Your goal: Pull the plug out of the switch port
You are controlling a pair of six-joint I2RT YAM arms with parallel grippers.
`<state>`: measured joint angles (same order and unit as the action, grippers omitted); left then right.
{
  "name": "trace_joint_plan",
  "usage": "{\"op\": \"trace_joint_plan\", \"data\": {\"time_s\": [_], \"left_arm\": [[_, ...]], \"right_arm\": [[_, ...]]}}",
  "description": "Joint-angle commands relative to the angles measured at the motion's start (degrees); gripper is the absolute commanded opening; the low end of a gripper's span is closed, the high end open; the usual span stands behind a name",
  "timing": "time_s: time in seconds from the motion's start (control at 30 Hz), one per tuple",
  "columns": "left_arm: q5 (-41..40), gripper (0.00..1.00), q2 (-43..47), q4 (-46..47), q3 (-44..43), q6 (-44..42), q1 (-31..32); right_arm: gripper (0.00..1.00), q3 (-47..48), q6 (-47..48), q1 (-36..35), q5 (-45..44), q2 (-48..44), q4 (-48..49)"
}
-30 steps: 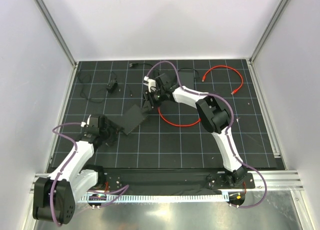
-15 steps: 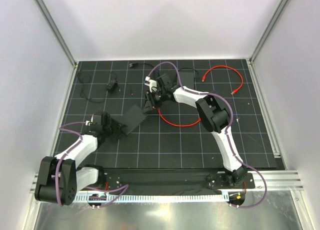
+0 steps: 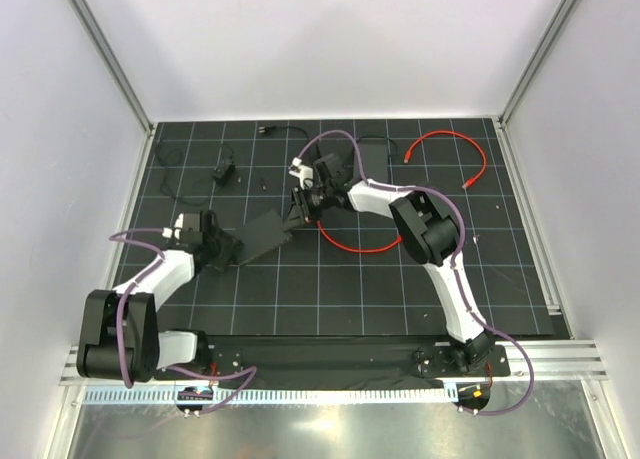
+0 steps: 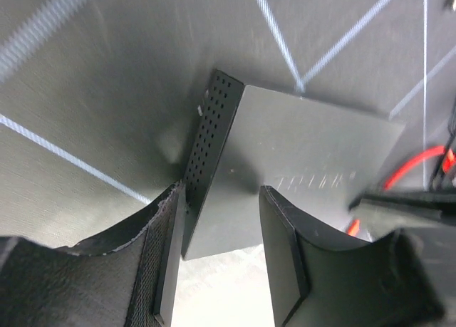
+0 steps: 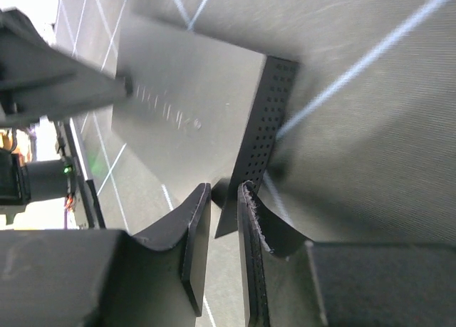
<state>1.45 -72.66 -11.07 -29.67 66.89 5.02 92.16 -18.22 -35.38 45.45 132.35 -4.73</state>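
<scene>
The switch point(image 3: 262, 234) is a flat black box on the gridded mat, with perforated sides point(image 4: 206, 142). My left gripper point(image 3: 222, 249) holds its near left corner: in the left wrist view the gripper point(image 4: 221, 193) has one finger point(image 4: 167, 256) against the perforated side and the other across the near edge. My right gripper point(image 3: 300, 207) is at the switch's far right corner point(image 5: 246, 163), where the red cable point(image 3: 360, 247) ends. Its tips point(image 5: 224, 188) stand close together with a small dark piece between them. The plug itself is hidden.
A second red cable point(image 3: 455, 144) curls at the back right. A small black adapter point(image 3: 224, 174) with thin black wire lies at the back left. White walls enclose the mat on three sides.
My left gripper moved forward to the switch's corner and closed onto it. The right gripper's jaws narrowed at the far corner. The switch turned slightly.
</scene>
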Motion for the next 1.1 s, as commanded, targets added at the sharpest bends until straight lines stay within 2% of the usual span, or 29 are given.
{"op": "trace_joint_plan", "data": {"time_s": [0.0, 0.27, 0.53, 0.7, 0.83, 0.9, 0.93, 1.0, 1.07], "left_arm": [[-4.4, 0.48, 0.1, -2.3, -5.0, -4.4, -1.6], [-5.3, 0.5, -2.7, -6.6, -10.6, -11.5, -6.5], [-4.4, 0.5, -5.8, -5.9, -12.1, -13.0, -8.4], [-11.6, 0.5, -0.6, -8.5, -13.0, -15.6, -8.4], [-12.1, 0.57, 5.0, -11.8, -15.8, -17.5, -8.4], [-11.0, 0.57, 8.2, -13.2, -16.6, -18.1, -8.4], [-8.8, 0.56, 9.3, -13.2, -17.5, -19.7, -8.4], [-6.5, 0.55, 12.8, -13.1, -18.6, -21.2, -8.4], [0.0, 0.55, 15.1, -11.6, -19.8, -23.4, -8.3]], "right_arm": [[0.23, -1.2, -0.6, -3.6, 2.0, -1.9, -0.5], [0.23, 1.3, -2.9, -8.0, 2.4, -0.4, 1.1], [0.25, 2.9, -3.6, -10.4, -1.0, -0.3, 1.7], [0.36, 1.2, -2.8, -10.2, -6.2, -3.4, 3.0], [0.44, -3.4, -3.5, -10.2, -10.7, -7.5, 6.7], [0.49, -5.7, -3.0, -10.2, -13.7, -9.7, 7.6], [0.57, -6.8, -2.8, -10.2, -14.7, -11.8, 8.1], [0.59, -10.0, -1.7, -10.2, -16.3, -14.3, 9.6], [0.61, -11.3, -1.4, -10.1, -19.0, -17.7, 9.3]]}}
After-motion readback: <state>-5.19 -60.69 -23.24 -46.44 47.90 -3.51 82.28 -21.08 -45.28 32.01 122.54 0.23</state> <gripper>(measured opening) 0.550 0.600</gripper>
